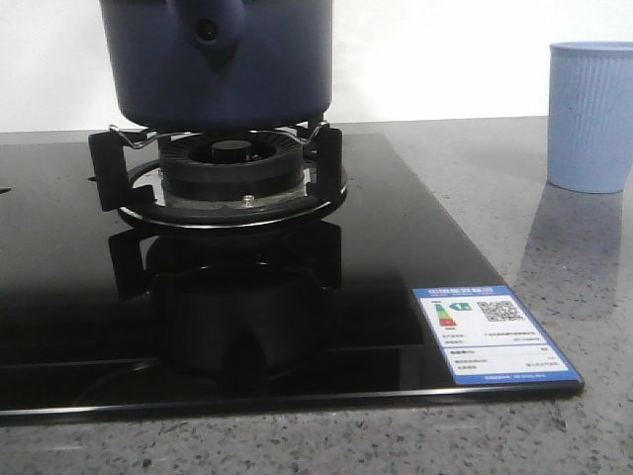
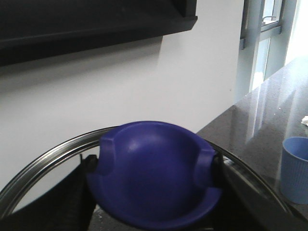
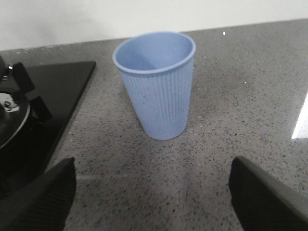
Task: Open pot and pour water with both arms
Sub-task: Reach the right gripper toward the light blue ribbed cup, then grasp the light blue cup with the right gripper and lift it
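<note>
The dark navy-blue pot (image 1: 223, 69) stands on the burner's trivet (image 1: 232, 163), its handle stub (image 1: 206, 30) facing the camera; its top is cut off by the frame. In the left wrist view my left gripper (image 2: 154, 175) is shut on the lid's blue knob (image 2: 154, 163), with the lid's steel rim (image 2: 43, 154) arcing behind it. Whether the lid rests on the pot cannot be told. My right gripper (image 3: 151, 192) is open and empty just above the counter, in front of the pale blue ribbed cup (image 3: 156, 86). Neither gripper shows in the front view.
The black glass hob (image 1: 247, 297) has an energy label (image 1: 495, 334) at its front right corner. The cup (image 1: 590, 114) stands upright on the grey speckled counter right of the hob, and shows in the left wrist view (image 2: 294, 168). A white wall runs behind.
</note>
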